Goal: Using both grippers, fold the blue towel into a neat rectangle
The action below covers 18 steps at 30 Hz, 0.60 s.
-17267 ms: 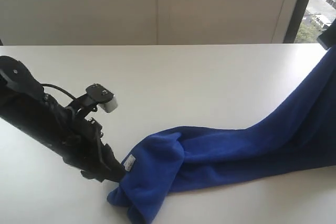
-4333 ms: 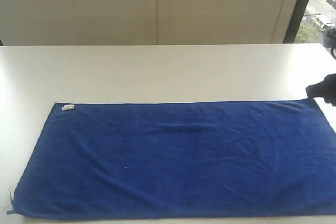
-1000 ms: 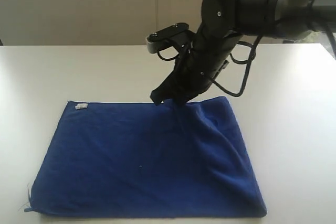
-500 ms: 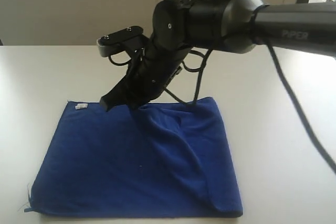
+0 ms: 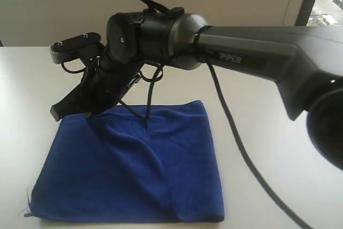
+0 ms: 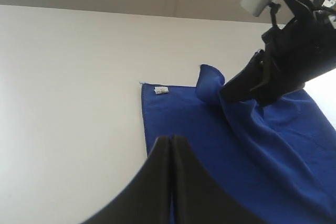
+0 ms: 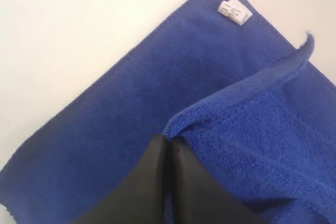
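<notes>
My right arm's lettering (image 5: 229, 59) reads PIPER — its gripper (image 7: 167, 142) pinches the one towel (image 5: 134, 175), lying doubled on the table (image 5: 268, 105); one white tag (image 7: 234, 11). Left gripper (image 6: 170, 141) hovers, fingers pressed together.

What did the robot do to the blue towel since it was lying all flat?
The right hand took hold of the blue towel by its right edge and carried it leftward over the towel, so it went from spread flat to folded nearly in half. The towel's left end, with the white tag, hardly moved on the table.
</notes>
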Motion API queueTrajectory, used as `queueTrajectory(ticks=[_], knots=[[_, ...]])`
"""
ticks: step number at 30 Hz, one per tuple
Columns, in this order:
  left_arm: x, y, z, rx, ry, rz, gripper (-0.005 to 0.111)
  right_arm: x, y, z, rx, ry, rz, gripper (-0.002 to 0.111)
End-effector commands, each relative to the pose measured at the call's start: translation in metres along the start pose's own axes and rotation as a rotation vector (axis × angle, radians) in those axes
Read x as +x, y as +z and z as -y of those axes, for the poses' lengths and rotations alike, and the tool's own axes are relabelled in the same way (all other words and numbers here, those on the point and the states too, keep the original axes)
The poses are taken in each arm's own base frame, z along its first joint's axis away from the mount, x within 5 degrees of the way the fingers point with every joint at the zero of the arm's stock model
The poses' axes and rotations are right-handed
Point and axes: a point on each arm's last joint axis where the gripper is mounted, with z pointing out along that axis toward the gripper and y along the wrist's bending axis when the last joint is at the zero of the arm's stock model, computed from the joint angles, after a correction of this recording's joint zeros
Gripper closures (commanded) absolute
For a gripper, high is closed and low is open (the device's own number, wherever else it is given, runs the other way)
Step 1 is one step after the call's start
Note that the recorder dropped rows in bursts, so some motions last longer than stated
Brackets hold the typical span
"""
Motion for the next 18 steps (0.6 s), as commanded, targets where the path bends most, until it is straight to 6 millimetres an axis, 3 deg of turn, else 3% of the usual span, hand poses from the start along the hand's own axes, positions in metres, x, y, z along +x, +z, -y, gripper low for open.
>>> queueTrajectory(ticks=[1, 9, 13, 14, 16, 18], knots=[[0.003, 0.002, 0.0, 0.004, -0.018, -0.015, 0.107, -0.007, 0.009, -0.009, -0.025, 0.012, 0.031, 0.108], [0.003, 0.002, 0.0, 0.004, -0.016, -0.015, 0.107, -0.01, 0.023, -0.014, -0.041, 0.032, 0.085, 0.105], [0.003, 0.002, 0.0, 0.004, -0.016, -0.015, 0.107, -0.015, 0.018, -0.013, -0.036, 0.013, 0.088, 0.071], [0.003, 0.002, 0.0, 0.004, -0.012, -0.015, 0.107, -0.017, 0.014, -0.013, -0.022, -0.027, 0.078, 0.053], [0.003, 0.002, 0.0, 0.004, -0.009, -0.015, 0.107, -0.018, 0.003, -0.01, 0.025, -0.093, 0.055, 0.041], [0.003, 0.002, 0.0, 0.003, 0.001, -0.015, 0.107, -0.019, -0.016, -0.004, 0.132, -0.194, 0.015, 0.049]])
